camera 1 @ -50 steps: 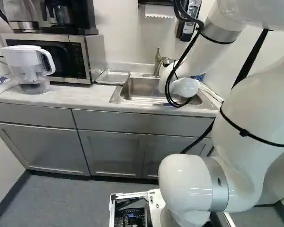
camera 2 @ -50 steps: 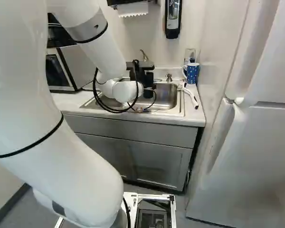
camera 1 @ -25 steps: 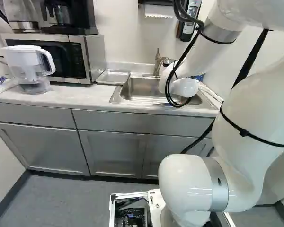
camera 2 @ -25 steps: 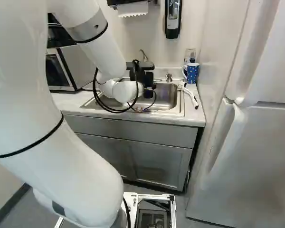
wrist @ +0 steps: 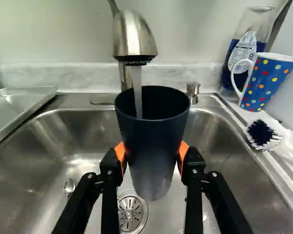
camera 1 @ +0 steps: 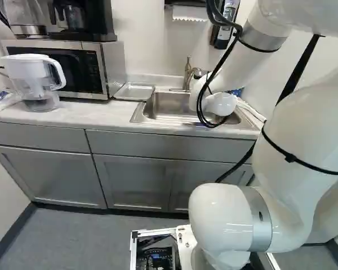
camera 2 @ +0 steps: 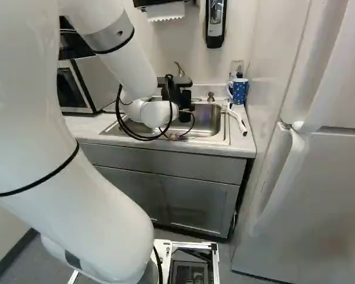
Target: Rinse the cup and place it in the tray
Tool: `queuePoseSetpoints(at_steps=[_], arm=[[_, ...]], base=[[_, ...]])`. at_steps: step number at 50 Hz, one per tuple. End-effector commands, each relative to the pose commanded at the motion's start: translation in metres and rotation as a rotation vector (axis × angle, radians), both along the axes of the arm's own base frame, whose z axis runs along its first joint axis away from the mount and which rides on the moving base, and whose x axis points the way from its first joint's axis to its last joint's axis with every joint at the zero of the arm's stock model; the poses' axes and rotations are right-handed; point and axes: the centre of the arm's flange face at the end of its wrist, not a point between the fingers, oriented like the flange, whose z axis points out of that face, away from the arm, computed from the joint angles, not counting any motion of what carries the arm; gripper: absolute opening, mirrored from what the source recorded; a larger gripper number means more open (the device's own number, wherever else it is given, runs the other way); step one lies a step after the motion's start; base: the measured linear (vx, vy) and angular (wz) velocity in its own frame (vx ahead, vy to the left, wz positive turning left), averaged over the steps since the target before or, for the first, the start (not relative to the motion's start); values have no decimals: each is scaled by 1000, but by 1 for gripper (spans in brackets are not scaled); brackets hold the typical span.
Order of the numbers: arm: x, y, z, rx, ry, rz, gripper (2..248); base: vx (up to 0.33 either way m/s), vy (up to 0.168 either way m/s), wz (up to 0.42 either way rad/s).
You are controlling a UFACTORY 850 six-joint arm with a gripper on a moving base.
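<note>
OK so the tool point(camera 2: 178, 94) is over the sink point(wrist: 29, 156), and per the wrist view it's gripping a dark cup point(wrist: 152, 141), orange pads point(wrist: 184, 152) pressed on it from both sides. Cup's pretty much upright w/ its mouth up, right under the faucet point(wrist: 134, 39), and water point(wrist: 137, 92) is running straight into it, so it's getting wet rn. Below that there's the drain point(wrist: 131, 213), plus a spoon point(wrist: 69, 186) down in the sink off to one side, partly behind a finger tbh.

Metal tray point(camera 1: 134, 91) is on the tabletop point(camera 1: 84, 115) betw the microwave point(camera 1: 56, 67) and the sink, so the cup isn't in it. White-lidded pitcher point(camera 1: 36, 81) stands in front of the microwave, at the left of the left base view.

Other side of the sink, fwiw: blue mug w/ colored dots point(wrist: 271, 78), clear bottle w/ blue stuff inside point(wrist: 244, 46) just behind it, and a scrub brush point(wrist: 263, 134) lying nearby, bristles by the sink edge. Fridge point(camera 2: 307, 177) is at the right of the right base view.
</note>
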Motion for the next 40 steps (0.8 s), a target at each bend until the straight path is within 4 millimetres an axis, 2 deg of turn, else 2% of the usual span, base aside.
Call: queuePoseSetpoints(at_steps=[40], arm=[[0,0,0,0,0,0,122]], base=[[0,0,0]])
